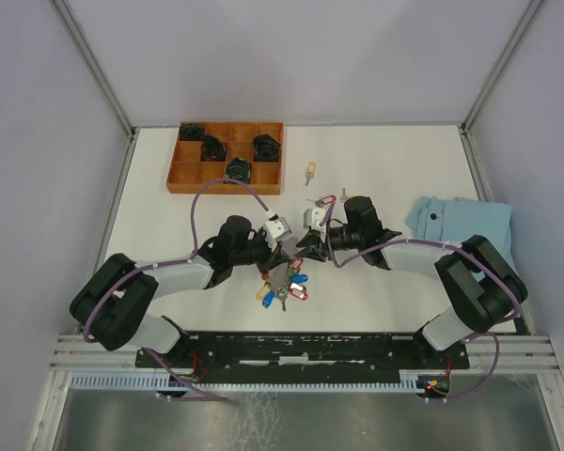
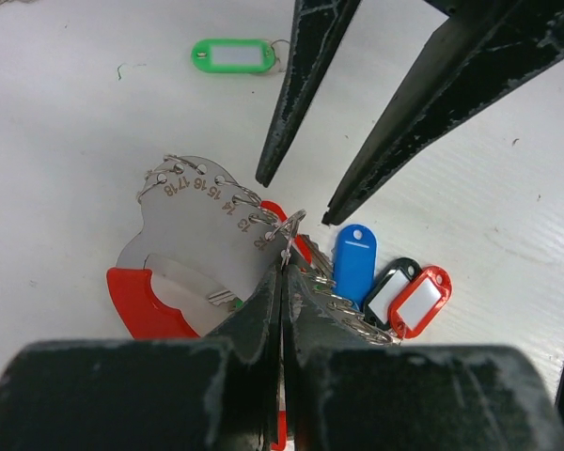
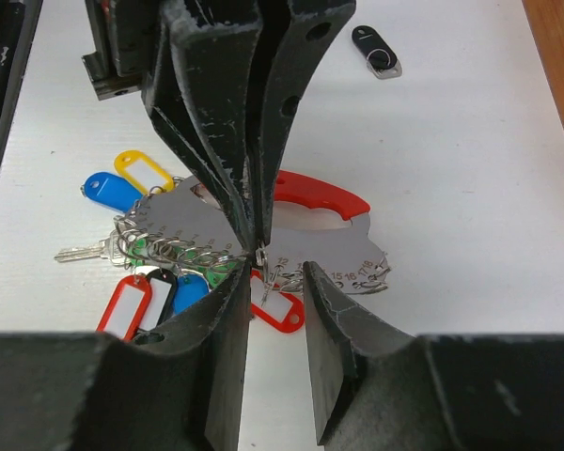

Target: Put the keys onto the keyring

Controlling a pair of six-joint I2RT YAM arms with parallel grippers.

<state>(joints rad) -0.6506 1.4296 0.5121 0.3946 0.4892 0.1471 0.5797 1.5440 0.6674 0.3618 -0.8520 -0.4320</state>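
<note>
The keyring (image 1: 282,280) lies under my two wrists. It is a loose bunch with a stiff grey numbered plate (image 2: 199,221), a red curved strap (image 2: 143,303) and plastic tags fanned out on its near side. I judge it light but awkward: the plate is thin, hard and slippery, and the tags will swivel and flop if I pull on them. The sound places to hold are the plate's edge or a wire loop.

My left gripper (image 2: 283,271) is pinched fully together on a tiny split ring (image 2: 289,228) at the plate's rim. I cannot tell whether that ring belongs to the bunch or to a key. My right gripper (image 3: 274,284) faces it nose to nose, fingers a narrow gap apart and holding nothing, with their tips just beside that ring.

Both forearms reach inward and low, wrists tipped down over the keyring's far edge.

Loose keys wait beyond the keyring: a green-tagged key (image 2: 231,54) fairly near, and a yellow-tagged key (image 1: 310,170) well apart from it
</note>
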